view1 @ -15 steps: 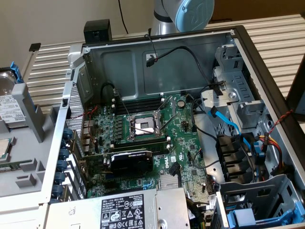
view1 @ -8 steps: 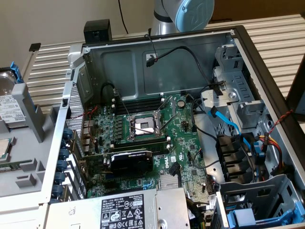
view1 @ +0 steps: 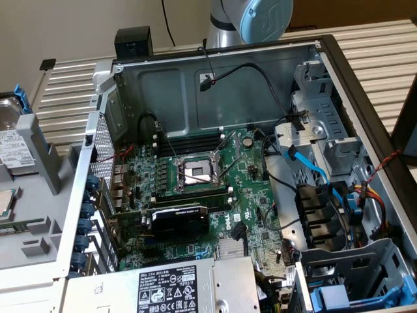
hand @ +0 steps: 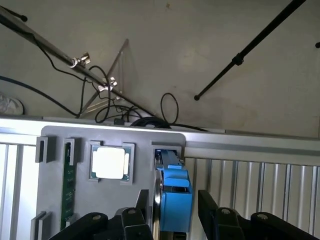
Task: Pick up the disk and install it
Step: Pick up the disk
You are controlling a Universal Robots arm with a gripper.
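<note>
Gripper (hand: 174,200): the jaws are standing apart, one black finger (hand: 142,202) on each side of the disk (hand: 175,182), with a gap showing on both sides. I am judging nothing clamped yet.

Key relation: the disk is lying at the gripper's 12 o'clock, straight along its reach. It is standing on edge in a slot of the grey holder (hand: 60,145). Its thin blue-railed edge is facing the gripper and its broad faces are running parallel to the fingers, so they are lining up to close across its thickness. Its long axis seems to be running away from the gripper, though depth is hard to judge.

Processor chip (hand: 110,163): sitting in the holder's neighbouring pocket, apart from the disk.

Exterior view: the disk (view1: 10,134) is sitting at 9 o'clock, well apart from the open computer case (view1: 215,72), with the chip (view1: 5,205) at its 6 o'clock.

Hidden or unclear: the frame edge is cutting off most of the disk in the exterior view. The bottom frame edge is cutting off its near end in the wrist view.
</note>
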